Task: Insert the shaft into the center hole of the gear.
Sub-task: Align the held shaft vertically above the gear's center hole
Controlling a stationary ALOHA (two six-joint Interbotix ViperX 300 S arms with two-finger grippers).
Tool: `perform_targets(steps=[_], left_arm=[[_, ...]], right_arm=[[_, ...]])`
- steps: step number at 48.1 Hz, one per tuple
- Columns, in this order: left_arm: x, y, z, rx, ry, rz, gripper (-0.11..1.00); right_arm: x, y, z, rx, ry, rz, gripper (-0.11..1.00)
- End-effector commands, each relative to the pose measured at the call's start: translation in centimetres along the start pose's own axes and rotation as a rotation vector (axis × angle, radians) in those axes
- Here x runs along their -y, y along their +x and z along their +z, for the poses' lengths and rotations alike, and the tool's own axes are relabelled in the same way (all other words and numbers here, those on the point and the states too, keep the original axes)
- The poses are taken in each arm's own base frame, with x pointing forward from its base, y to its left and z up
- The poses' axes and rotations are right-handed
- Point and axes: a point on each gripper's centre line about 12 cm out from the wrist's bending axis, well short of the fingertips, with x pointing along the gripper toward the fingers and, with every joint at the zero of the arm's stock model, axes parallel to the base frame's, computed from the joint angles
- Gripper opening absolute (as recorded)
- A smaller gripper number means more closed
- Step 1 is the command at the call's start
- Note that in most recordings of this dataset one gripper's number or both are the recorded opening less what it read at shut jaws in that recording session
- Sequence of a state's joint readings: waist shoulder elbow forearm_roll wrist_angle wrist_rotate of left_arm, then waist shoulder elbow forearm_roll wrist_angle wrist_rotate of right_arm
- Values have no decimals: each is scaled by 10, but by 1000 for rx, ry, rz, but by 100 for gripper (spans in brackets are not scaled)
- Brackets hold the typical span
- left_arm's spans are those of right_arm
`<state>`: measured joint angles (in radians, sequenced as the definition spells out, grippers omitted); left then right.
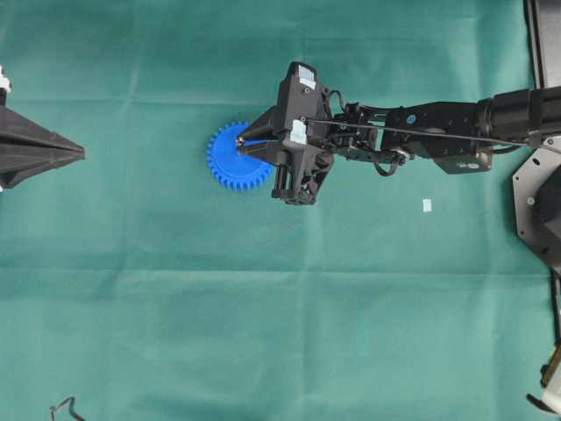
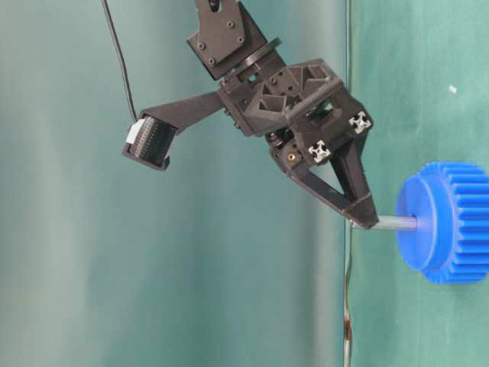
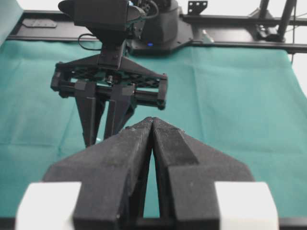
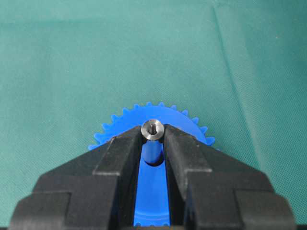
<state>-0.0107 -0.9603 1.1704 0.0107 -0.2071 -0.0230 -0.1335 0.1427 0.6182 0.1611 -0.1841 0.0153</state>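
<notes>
Right hand [image 4: 153, 139] grips one shaft [image 4: 153, 129]; one gear [image 4: 117, 125] lies on the table.

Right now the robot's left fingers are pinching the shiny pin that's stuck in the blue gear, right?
Not the left. The right fingers pinch the shaft, whose other end sits in the gear, as the right wrist and table-level views show. The left fingers are shut on nothing.

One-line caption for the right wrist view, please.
Right gripper pinching the metal shaft end-on above the blue gear on green cloth.
</notes>
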Motion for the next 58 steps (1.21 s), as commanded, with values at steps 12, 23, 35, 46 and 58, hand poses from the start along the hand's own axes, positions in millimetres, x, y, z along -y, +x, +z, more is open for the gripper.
perform_targets(steps=[12, 23, 35, 46, 58], left_arm=[[0, 2, 9, 21, 1, -2, 0], [0, 2, 9, 21, 0, -2, 0], [0, 2, 9, 20, 0, -2, 0], [0, 3, 7, 11, 0, -2, 0], [0, 3, 8, 12, 2, -2, 0]], right_arm=[[-2, 7, 4, -5, 2, 2, 17], [-2, 11, 2, -11, 1, 2, 17], [0, 22, -7, -40, -2, -3, 17], [0, 24, -9, -47, -3, -4, 17], [0, 24, -11, -66, -2, -4, 17]])
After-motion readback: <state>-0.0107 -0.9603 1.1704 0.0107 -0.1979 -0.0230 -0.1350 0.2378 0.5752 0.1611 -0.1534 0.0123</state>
